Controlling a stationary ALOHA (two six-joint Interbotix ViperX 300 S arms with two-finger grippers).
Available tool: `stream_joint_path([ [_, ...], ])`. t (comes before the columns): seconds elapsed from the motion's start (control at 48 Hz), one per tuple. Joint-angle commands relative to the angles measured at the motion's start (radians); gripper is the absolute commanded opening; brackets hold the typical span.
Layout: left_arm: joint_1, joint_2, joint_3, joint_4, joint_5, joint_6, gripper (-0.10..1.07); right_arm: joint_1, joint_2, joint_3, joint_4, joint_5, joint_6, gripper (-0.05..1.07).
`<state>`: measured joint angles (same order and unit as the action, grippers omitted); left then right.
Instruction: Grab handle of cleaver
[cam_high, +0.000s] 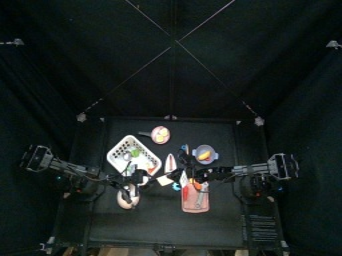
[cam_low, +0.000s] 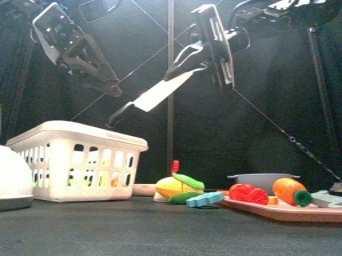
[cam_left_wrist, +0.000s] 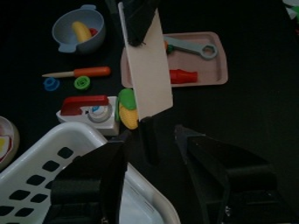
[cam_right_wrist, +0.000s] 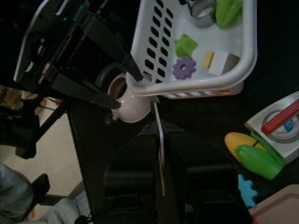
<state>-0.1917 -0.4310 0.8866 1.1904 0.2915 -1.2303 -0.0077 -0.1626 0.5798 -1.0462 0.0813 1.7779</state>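
Observation:
The cleaver (cam_low: 160, 93) hangs in the air between both arms, its pale blade slanting down toward the left. In the left wrist view the blade (cam_left_wrist: 149, 74) shows broadside, and its dark handle runs down between my left gripper's (cam_left_wrist: 149, 147) jaws, which are open. My right gripper (cam_right_wrist: 160, 171) is shut on the blade, which shows edge-on as a thin line (cam_right_wrist: 156, 144). Its black jaws also show at the blade's far end in the left wrist view (cam_left_wrist: 135, 22). In the top view both grippers meet above the table's middle (cam_high: 163, 180).
A white basket (cam_low: 74, 160) with toy food stands at the left. A pink tray (cam_low: 287, 210) with toy vegetables lies at the right, with loose toy food (cam_low: 181, 187) between them. A blue bowl (cam_left_wrist: 79, 24), a frying pan and a toy kettle also stand on the table.

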Motion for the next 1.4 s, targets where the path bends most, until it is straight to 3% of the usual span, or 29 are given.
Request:
stream_joint_path([
  [0.0, 0.005, -0.011, -0.026, 0.008, -0.009, -0.002, 0.82, 0.006, -0.048, -0.006, -0.011, -0.002, -0.002, 0.46],
  [0.417, 0.031, -0.057, -0.003, 0.091, -0.17, 0.006, 0.82, 0.025, -0.107, 0.04, -0.058, 0.002, 0.0, 0.46],
  [0.562, 0.041, -0.061, 0.009, 0.167, -0.239, 0.006, 0.82, 0.026, -0.123, 0.051, -0.071, 0.002, 0.002, 0.46],
  [0.792, 0.051, -0.083, -0.031, 0.319, -0.207, 0.04, 0.82, 0.021, -0.14, 0.041, -0.074, 0.002, 0.002, 0.46],
  [0.854, 0.052, -0.094, -0.058, 0.261, -0.167, 0.023, 0.83, 0.02, -0.147, 0.044, -0.074, 0.002, 0.002, 0.46],
  [0.979, 0.081, -0.13, -0.144, -0.017, -0.018, 0.012, 0.83, 0.02, -0.161, 0.055, -0.08, 0.006, 0.0, 0.46],
  [1.042, 0.092, -0.15, -0.164, -0.091, 0.034, 0.046, 0.84, 0.02, -0.166, 0.057, -0.086, 0.006, 0.0, 0.46],
  [1.167, 0.091, -0.186, -0.218, -0.253, 0.202, 0.233, 0.84, 0.021, -0.173, 0.058, -0.092, 0.006, 0.0, 0.46],
  [1.292, 0.072, -0.179, -0.308, -0.512, 0.397, 0.489, 0.84, 0.021, -0.184, 0.06, -0.094, 0.006, 0.0, 0.46],
  [1.375, 0.06, -0.17, -0.337, -0.63, 0.425, 0.652, 0.84, 0.021, -0.186, 0.06, -0.106, 0.006, 0.0, 0.46],
])
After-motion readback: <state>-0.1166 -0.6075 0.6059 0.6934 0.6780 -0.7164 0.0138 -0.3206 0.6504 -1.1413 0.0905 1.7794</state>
